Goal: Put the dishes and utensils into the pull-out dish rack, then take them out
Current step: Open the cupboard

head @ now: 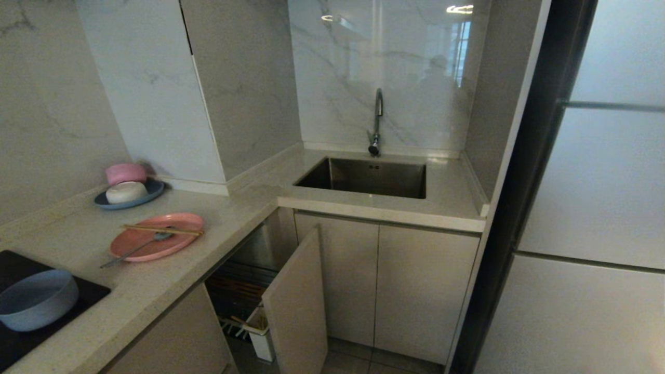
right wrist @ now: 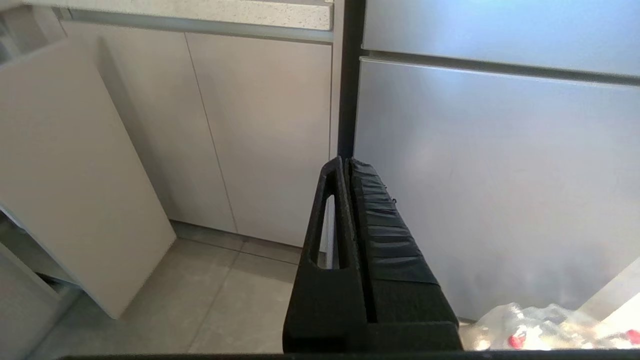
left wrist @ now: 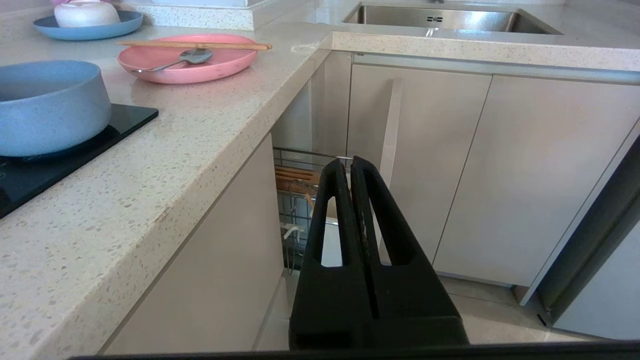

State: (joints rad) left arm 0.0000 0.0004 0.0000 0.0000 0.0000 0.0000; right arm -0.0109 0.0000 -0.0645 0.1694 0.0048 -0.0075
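While both clenched, empty — left claw [left wrist: 350, 165] | pull-out dish rack [left wrist: 295, 200] beyond — right claw [right wrist: 345, 165] apart.

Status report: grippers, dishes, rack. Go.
Left gripper and right gripper both shut, empty, below counter level. Pink plate with chopsticks and spoon, blue-grey bowl on counter. Pull-out dish rack partly out, holding a few things.
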